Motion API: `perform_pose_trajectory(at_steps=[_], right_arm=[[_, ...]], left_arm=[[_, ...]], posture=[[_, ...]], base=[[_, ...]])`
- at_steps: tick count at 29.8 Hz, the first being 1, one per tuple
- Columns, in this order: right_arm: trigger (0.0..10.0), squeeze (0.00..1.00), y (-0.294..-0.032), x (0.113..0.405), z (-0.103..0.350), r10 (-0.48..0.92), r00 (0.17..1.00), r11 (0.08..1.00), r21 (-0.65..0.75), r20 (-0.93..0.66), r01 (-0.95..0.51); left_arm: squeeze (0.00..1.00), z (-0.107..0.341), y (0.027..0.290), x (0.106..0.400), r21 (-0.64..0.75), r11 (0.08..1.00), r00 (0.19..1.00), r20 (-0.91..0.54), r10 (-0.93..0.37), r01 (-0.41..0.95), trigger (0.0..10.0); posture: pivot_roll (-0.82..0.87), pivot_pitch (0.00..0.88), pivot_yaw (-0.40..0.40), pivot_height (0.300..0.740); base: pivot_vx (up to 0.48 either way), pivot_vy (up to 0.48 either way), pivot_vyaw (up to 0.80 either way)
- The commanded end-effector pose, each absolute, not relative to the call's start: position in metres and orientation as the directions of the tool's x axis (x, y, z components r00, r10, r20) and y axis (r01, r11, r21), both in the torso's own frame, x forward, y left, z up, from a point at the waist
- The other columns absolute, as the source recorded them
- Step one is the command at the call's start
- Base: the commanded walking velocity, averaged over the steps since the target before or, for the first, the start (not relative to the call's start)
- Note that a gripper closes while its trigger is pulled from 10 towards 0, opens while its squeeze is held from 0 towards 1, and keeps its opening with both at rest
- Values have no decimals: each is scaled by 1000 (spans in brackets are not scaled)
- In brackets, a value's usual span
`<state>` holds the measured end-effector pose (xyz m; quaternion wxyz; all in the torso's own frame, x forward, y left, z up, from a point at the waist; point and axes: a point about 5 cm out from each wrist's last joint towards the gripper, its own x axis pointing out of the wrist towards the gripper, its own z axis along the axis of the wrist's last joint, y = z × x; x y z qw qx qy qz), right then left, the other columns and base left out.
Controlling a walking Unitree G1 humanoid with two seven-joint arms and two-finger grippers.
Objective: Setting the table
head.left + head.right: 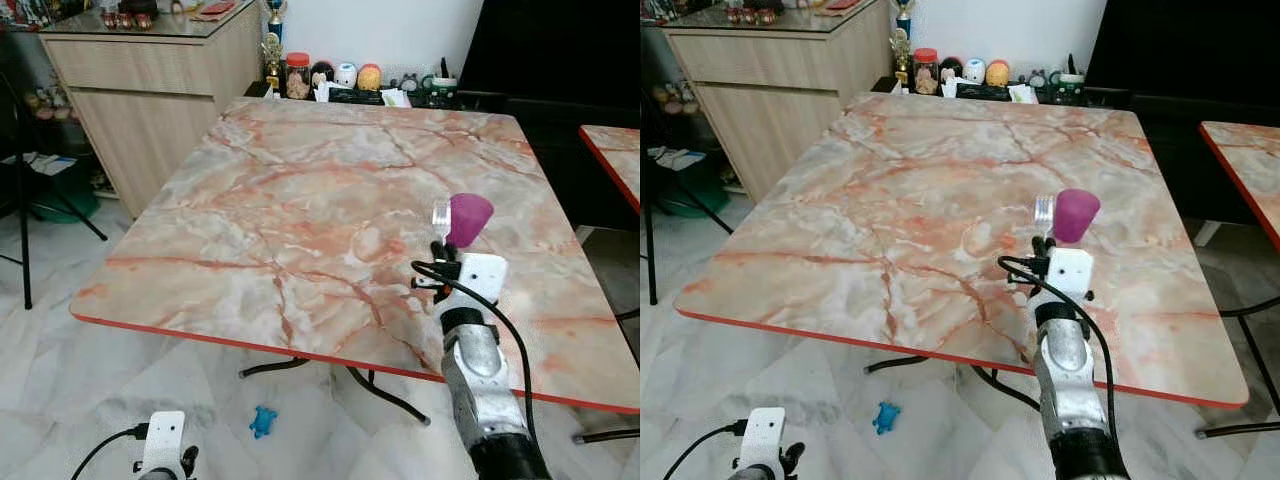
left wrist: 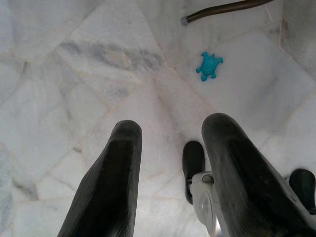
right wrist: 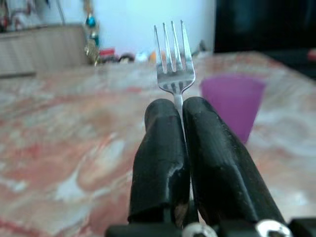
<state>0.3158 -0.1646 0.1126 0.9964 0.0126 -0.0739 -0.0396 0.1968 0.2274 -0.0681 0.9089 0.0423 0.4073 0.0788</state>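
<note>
My right gripper (image 1: 439,246) is shut on a silver fork (image 3: 174,69), tines pointing up and away, held just above the pink marble table (image 1: 300,200) near its right front part. A purple cup (image 1: 468,218) stands upright on the table right beside the fork, slightly farther and to the right; the cup (image 3: 232,103) also shows past my fingers (image 3: 163,148). My left gripper (image 2: 170,173) hangs low beside the table with its fingers (image 2: 111,182) open over the floor, holding nothing.
A wooden cabinet (image 1: 150,90) stands at the back left. Jars and small figures (image 1: 340,78) stand behind the table's far edge. A second table's corner (image 1: 615,160) is at the right. A blue toy (image 1: 263,421) and table legs (image 1: 300,365) lie on the marble floor.
</note>
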Motion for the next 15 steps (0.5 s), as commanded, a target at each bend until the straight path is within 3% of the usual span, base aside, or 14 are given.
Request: perform_pose_trajectory(at_steps=[1, 10, 15], right_arm=[[10000, 0, -165, 313, 122, -88, 976, 996, -6, 200, 91], [10000, 0, -172, 321, 145, -162, 952, 984, 113, 259, 137], [10000, 0, -166, 328, 160, -132, 945, 989, 101, 298, 107]], left_arm=[[0, -70, 230, 193, 150, 983, 640, -746, 183, -106, 10000], [0, -68, 229, 198, 166, 981, 650, -736, 190, -99, 10000], [0, -68, 228, 198, 168, 980, 649, -735, 195, -104, 10000]], posture=[[47, 0, -9, 740], [53, 0, -10, 740], [54, 0, -10, 740]], base=[[0, 0, 0], [0, 0, 0], [0, -440, 0]])
